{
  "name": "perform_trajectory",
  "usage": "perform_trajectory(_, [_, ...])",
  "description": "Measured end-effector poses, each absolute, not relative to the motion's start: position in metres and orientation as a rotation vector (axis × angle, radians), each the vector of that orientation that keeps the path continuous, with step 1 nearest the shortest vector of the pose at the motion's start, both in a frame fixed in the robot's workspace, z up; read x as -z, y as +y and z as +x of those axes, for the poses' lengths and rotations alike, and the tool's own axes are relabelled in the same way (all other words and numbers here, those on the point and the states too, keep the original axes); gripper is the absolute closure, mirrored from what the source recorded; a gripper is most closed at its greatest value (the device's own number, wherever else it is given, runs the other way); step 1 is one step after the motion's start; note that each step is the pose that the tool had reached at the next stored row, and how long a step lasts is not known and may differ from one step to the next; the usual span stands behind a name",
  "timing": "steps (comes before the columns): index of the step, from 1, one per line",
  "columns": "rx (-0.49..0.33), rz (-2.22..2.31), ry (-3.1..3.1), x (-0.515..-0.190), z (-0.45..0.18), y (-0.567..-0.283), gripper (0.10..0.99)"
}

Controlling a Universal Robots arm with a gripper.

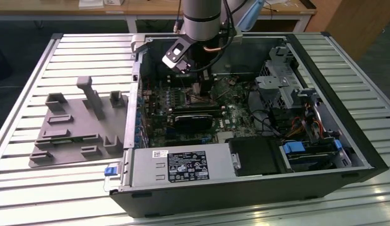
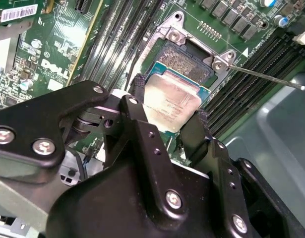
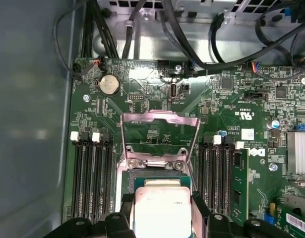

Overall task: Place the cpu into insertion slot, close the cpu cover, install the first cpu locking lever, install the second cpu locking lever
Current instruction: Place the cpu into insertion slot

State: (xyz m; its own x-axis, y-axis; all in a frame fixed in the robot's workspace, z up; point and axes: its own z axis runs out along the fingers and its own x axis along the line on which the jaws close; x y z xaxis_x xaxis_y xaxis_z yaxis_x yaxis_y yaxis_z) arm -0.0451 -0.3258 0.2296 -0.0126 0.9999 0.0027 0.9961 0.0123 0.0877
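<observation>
The black two-fingered claw (image 2: 168,101) is clamped on the small flat square silvery-grey chip (image 2: 172,105). One black finger (image 2: 137,87) presses on each of two facing sides. In the exterior view the claw (image 1: 196,80) reaches down into the open black computer case (image 1: 361,146), over the green circuit board (image 1: 236,110).

The square slot with the dark middle and silver metal rim (image 2: 184,62) lies right under the chip and a little past it, on the side away from the claw's body. Part of its dark middle peeks out beyond the chip's far edge. The chip's sides look lined up with the slot's sides, so it seems straight, not twisted. It looks as if it hangs just above the slot and is not sitting in it yet. It is hard to tell if they touch.

In the first wrist view the thin silver metal cover frame (image 3: 159,130) is flipped open. It lies back on the far side of the slot (image 3: 157,176), out of the way of the chip (image 3: 162,210). A thin silver lever rod (image 2: 264,75) sticks out to one side of the slot.
</observation>
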Motion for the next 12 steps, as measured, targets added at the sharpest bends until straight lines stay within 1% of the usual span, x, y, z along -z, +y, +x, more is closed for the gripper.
perform_trajectory(6, [-0.071, 2.152, 2.181, -0.225, -0.045, -0.325, 0.549])
perform_trajectory(12, [-0.069, 2.150, 2.179, -0.216, -0.045, -0.325, 0.549])
